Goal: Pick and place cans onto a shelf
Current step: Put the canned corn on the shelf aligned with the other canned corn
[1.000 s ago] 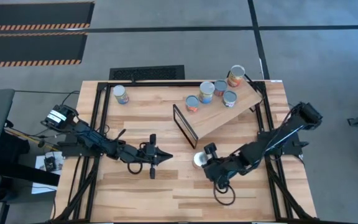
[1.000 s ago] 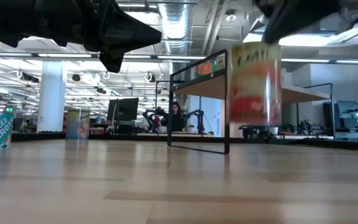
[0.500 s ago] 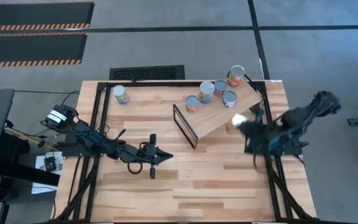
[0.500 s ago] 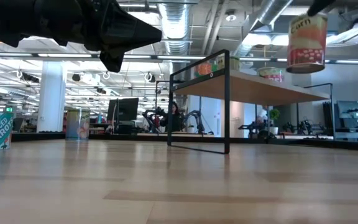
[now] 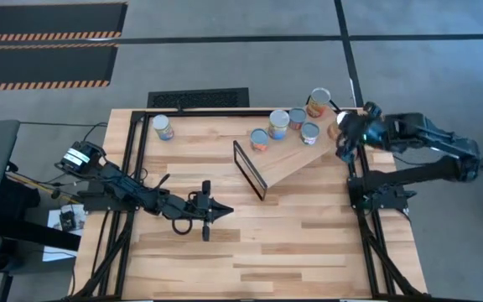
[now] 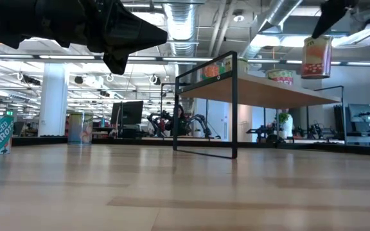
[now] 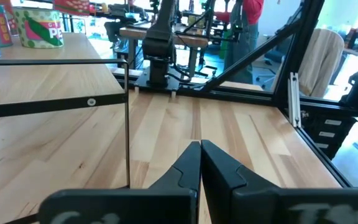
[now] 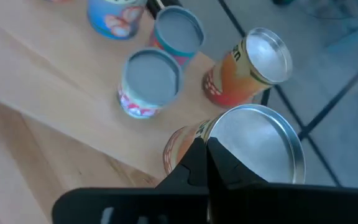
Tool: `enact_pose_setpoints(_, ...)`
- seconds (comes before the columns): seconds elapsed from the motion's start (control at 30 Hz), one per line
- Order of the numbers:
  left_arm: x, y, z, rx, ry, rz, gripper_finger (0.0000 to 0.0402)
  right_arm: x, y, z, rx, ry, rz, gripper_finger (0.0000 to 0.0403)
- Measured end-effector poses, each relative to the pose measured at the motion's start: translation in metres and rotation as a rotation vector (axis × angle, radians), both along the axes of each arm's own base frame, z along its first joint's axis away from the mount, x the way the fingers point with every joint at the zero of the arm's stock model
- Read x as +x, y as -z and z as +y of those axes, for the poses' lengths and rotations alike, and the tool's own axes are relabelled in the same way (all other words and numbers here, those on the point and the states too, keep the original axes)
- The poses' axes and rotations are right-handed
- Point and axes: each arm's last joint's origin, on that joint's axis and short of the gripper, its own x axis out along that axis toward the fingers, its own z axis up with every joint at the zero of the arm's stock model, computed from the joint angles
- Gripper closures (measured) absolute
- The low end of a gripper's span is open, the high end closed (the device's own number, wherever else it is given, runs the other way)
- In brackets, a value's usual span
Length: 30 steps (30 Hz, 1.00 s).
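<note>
Five cans stand on the shelf (image 5: 296,155), the tilted light-wood board at the far right of the table (image 5: 225,252); a sixth can (image 5: 163,127) stands apart at the far left.
Item: right gripper (image 5: 342,138), over the shelf's right end, fingers pinched on the silvery rim of an orange-labelled can (image 6: 317,56). In the low view that can hangs clear above the board.
Item: left gripper (image 5: 225,214), fingers pressed together, empty, waiting at the table's near middle.
Step in hand, as judged: setting the carried can down. Done well, it lowers upright into the bare spot beside the shelved cans (image 8: 149,81), not clipping the nearest one (image 8: 247,65), and lets go only once the base sits flat.
</note>
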Motion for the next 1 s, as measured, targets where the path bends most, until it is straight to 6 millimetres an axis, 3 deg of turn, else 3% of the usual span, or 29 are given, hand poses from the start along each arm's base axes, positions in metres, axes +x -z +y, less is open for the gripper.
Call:
enact_pose_setpoints(0.23, 0.0, 0.0, 0.0, 0.0, 0.0, 0.0, 0.0401, 0.005, -0.002, -0.036, 0.07, -0.015, -0.023, 0.04)
enact_pose_setpoints(0.43, 0.0, 0.0, 0.0, 0.001, 0.0, 0.001, 0.0401, 0.003, 0.017, -0.061, 0.119, -0.006, 0.002, 0.04)
enact_pose_setpoints(1.0, 0.0, 0.0, 0.0, 0.001, 0.0, 0.001, 0.0401, 0.022, 0.033, -0.088, 0.136, -0.041, 0.044, 0.0385)
